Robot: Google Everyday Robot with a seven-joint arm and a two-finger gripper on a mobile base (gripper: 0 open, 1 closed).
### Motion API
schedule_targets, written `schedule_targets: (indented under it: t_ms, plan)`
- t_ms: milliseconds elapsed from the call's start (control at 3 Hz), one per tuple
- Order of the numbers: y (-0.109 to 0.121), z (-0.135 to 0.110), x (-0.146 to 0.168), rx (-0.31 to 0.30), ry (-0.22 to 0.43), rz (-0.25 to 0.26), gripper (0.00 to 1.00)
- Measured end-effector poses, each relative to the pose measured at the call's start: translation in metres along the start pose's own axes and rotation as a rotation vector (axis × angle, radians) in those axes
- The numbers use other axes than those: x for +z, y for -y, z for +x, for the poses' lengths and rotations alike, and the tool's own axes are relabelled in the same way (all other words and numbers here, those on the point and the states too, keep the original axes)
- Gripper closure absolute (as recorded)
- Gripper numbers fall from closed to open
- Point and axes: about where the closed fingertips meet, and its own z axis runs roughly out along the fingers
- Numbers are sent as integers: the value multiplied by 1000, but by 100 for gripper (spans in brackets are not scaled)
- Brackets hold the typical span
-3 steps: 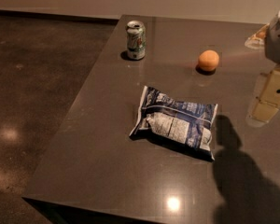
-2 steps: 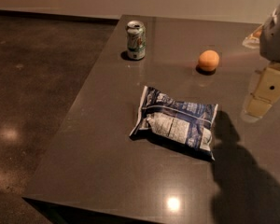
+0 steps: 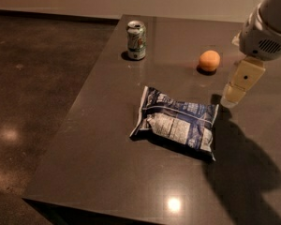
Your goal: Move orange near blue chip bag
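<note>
Orange [image 3: 209,60] sits in the upper right of the frame on the dark table [image 3: 107,172], touching nothing. My gripper [image 3: 230,97] hangs at the right edge, just below and to the right of the orange and apart from it. Its pale tip points down toward the tabletop, just beside the bag's upper right corner. It is spread open.

The blue chip bag [image 3: 178,122] lies flat at the centre of the frame, crinkled, below the orange with bare table between them. It carries white panels of print, but none of it reads, and no brand name comes through.

A green-and-silver soda can [image 3: 136,40] stands upright at the upper middle, left of the orange; its lettering is too small to read. My arm's shadow [image 3: 246,172] falls across the lower right.
</note>
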Motion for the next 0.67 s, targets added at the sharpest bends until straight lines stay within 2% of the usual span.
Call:
schedule_targets:
  t_ms: [667]
  plan:
    - [60,6,49,135,-15,6,0]
